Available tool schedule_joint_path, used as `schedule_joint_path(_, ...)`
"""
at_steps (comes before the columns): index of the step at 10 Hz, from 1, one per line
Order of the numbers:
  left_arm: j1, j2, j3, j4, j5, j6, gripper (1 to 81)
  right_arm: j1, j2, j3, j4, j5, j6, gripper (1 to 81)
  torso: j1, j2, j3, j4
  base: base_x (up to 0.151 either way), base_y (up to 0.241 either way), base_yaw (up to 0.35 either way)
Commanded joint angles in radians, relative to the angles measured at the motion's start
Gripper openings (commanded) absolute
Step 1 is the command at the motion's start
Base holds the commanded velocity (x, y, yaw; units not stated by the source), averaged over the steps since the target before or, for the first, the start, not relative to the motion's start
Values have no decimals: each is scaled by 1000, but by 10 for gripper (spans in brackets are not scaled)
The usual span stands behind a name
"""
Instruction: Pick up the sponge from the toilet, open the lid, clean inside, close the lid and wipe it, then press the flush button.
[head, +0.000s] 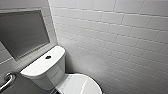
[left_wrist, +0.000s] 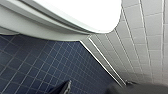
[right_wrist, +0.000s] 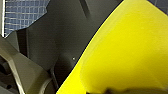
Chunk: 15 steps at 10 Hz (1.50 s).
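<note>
Here's the toilet (head: 51, 71), white and glossy, with its rectangular tank set against the wall. The tank's long axis runs on a slant across the head view. The flush button (head: 48, 57), small, dark and round, sits in the middle of the flat tank top.

In front of the tank the lid (head: 80, 86) is down, lying flat over the bowl. It's a smooth white oval, and its long axis points straight away from the tank. Light gleams off it.

White brick-pattern wall tiles (head: 112, 37) run alongside the toilet. Behind the tank there's a grey recessed panel (head: 22, 32), and a metal grab bar (head: 7, 80) curves just off the tank's near end.

In the right wrist view the sponge (right_wrist: 130, 50) is bright yellow, soft-edged and very close to the camera. It's off the toilet and in the air, with blue floor tiles (right_wrist: 22, 13) behind it. Its visible edge runs on a diagonal, but I cannot tell which way its long axis points relative to the tank. The right gripper (right_wrist: 130, 85) has its fingers closed on the sponge, and a dark finger edge shows against the yellow.

The left gripper (left_wrist: 100, 88) is low beside the bowl, under the lid's overhanging rim, above the blue floor and near the wall. I cannot tell whether it is spread or closed.
</note>
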Motion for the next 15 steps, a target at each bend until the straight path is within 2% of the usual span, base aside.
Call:
schedule_joint_path(1,-95,17,30,-15,43,-7,811,-4,-20,6,-17,-58,1,10,-1,2,0,0,0,0,0)
schedule_joint_path(3,-106,18,21,-12,35,-7,811,-4,-18,4,-17,-58,1,10,15,-23,0,0,0,0,0)
schedule_joint_path(4,-104,23,7,-12,3,-7,811,-4,-18,4,-17,-56,3,10,18,-28,0,0,0,0,0)
schedule_joint_path(5,-101,26,-5,-21,-77,-20,811,-3,-18,4,-17,-58,3,10,17,-27,0,0,0,0,0)
schedule_joint_path(6,-104,27,-17,-71,-138,-97,811,-1,-18,4,-17,-58,3,10,17,-27,0,0,0,0,0)
schedule_joint_path(9,-115,59,-115,-84,-164,-217,811,2,-17,4,-17,-58,3,10,17,-27,1,0,0,0,0)
schedule_joint_path(13,-150,81,-163,-84,-158,-300,811,8,-9,1,-15,-62,3,10,17,-27,1,0,0,0,0)
schedule_joint_path(15,-167,86,-158,-84,-157,-309,811,10,-2,-10,-15,-68,3,10,17,-27,1,0,0,0,0)
